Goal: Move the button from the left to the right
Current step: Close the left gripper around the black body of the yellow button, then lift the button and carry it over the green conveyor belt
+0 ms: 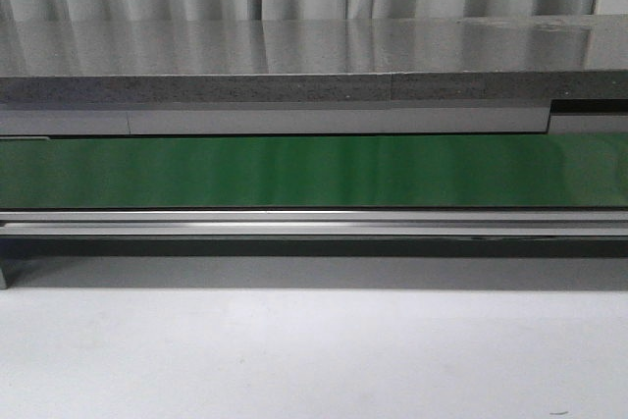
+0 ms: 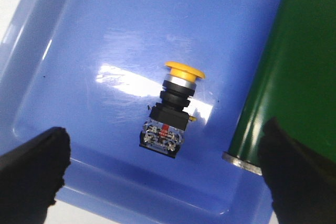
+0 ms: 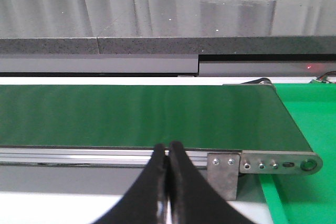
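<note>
Our left tool [image 2: 163, 174] hangs released above the button [image 2: 170, 111], which lies on its side in a blue tray [image 2: 79, 51] beside the green conveyor belt [image 2: 283, 66]. Our right tool [image 3: 168, 153] is clenched on nothing, facing the belt. We judge the pick has not begun; next, lower and straddle the black body.

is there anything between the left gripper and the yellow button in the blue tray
Nothing visible. The yellow-capped black push-button lies alone on the blue plastic tray, between the left gripper's open black fingers. The green conveyor belt sits off to one side.
</note>
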`<state>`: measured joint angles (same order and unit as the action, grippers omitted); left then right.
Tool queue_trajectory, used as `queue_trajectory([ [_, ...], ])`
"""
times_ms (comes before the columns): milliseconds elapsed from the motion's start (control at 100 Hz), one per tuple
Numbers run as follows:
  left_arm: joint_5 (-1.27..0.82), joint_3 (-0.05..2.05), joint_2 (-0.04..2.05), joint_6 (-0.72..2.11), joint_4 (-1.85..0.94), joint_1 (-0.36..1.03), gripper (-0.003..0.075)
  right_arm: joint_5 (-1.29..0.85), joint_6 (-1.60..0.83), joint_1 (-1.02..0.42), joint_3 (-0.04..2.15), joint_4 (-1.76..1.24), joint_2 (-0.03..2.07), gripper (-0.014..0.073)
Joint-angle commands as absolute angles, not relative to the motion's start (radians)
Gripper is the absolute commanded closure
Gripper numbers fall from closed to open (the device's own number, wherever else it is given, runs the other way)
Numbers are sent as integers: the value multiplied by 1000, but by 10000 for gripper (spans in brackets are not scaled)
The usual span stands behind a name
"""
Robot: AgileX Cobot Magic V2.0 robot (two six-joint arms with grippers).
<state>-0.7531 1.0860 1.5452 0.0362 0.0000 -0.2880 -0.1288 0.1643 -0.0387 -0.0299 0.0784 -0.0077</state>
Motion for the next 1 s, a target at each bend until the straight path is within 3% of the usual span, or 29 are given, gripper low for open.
queue_trajectory([
  [0, -708, 1134, 1563, 34, 0, -290, 33, -45, 160, -38, -30, 76, -25, 662],
  [990, -689, 1211, 1828, 36, 13, -307, 34, -45, 160, -37, -30, 76, -25, 662],
])
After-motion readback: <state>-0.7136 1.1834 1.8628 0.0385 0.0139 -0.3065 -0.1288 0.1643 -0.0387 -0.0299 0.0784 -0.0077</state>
